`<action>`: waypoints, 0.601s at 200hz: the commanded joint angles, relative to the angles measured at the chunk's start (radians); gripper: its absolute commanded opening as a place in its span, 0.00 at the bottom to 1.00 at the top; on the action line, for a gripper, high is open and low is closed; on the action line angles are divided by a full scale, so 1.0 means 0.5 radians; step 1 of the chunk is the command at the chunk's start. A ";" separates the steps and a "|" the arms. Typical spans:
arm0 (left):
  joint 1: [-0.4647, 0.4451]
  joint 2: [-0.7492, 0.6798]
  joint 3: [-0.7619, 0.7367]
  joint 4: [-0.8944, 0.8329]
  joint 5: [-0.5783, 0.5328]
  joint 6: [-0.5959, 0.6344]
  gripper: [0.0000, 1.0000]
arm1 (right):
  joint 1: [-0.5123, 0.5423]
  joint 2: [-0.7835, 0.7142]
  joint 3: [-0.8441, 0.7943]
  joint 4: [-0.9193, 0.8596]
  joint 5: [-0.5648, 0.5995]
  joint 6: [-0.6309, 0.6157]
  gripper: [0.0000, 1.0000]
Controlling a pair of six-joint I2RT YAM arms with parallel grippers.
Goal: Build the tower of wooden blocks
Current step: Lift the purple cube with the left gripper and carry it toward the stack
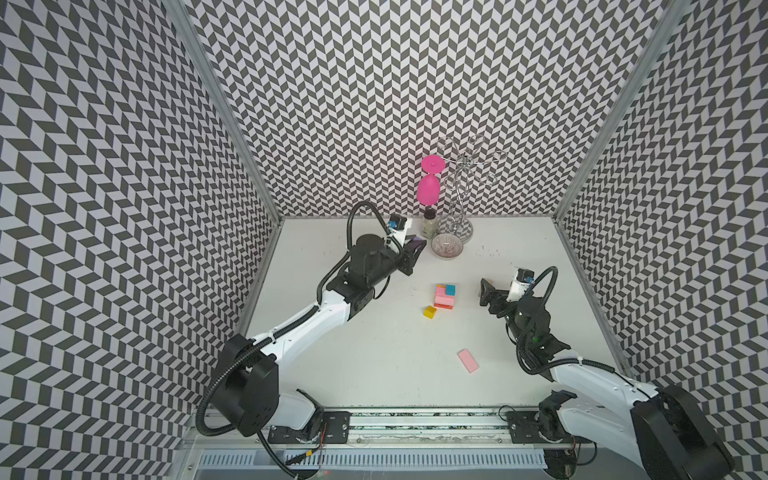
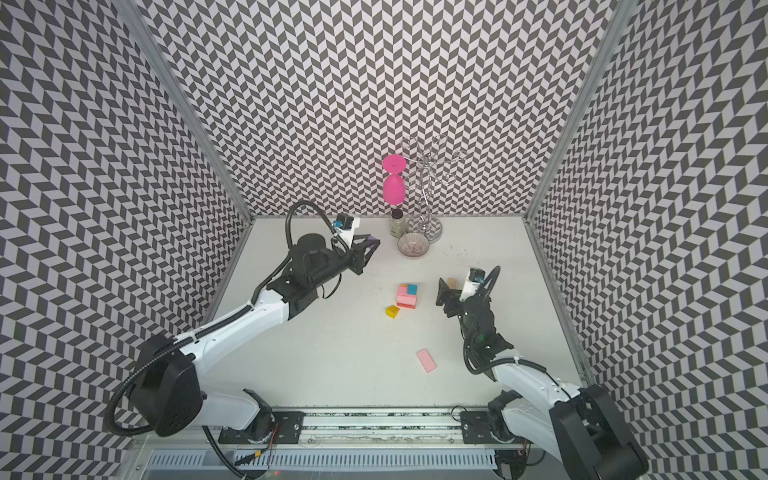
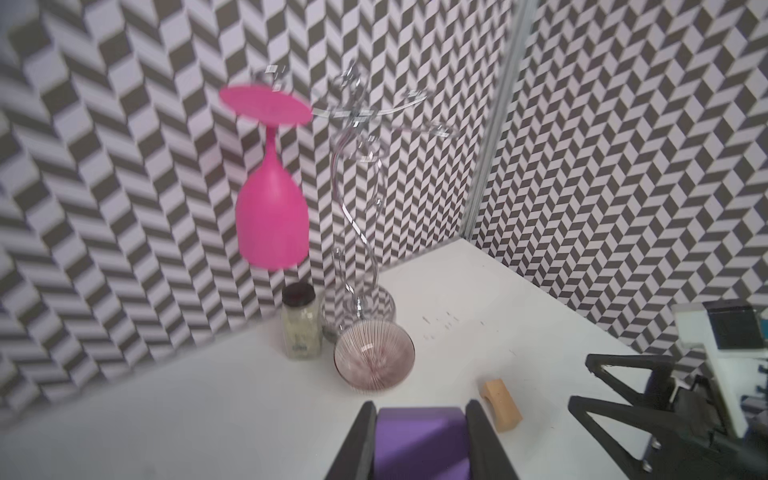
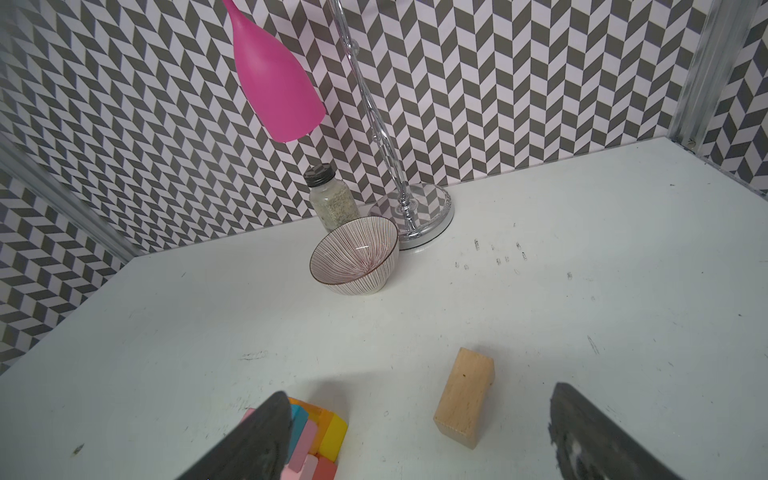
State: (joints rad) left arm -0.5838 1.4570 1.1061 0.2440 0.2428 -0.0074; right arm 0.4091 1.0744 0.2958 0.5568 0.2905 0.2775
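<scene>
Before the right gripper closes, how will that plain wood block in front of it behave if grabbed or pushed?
The plain wood block looks rigid and flat-faced, so the open right gripper could probably clamp it without slipping. It lies on a long flat side, so a push would likely slide it, not roll or tip it. Small bare wood: probably light.

In the blurred left wrist view, the purple wooden block (image 3: pixel 419 440) is cut off by the picture's edge. The stack of pink, teal and yellow wooden blocks (image 4: pixel 332 432) is partly hidden behind a black finger (image 4: pixel 257 440) of the right gripper (image 4: pixel 419 395).
</scene>
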 commanded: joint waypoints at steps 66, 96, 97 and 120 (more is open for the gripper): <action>0.090 0.285 0.429 -1.114 1.105 2.020 0.00 | -0.011 0.016 0.009 0.153 0.025 -0.006 0.95; 0.097 0.347 0.405 -1.244 1.117 2.247 0.00 | -0.011 0.034 0.022 0.150 0.042 0.000 0.95; 0.097 0.355 0.413 -1.257 1.117 2.254 0.00 | -0.011 0.035 0.022 0.152 0.042 0.000 0.95; 0.095 0.573 0.671 -1.690 1.134 2.476 0.00 | -0.014 0.053 0.031 0.154 0.048 0.003 0.95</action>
State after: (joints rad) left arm -0.5426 1.6463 1.3338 -0.3553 0.7483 1.0183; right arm 0.4091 1.0882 0.2905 0.5777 0.2981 0.2787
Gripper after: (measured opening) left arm 0.295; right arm 0.953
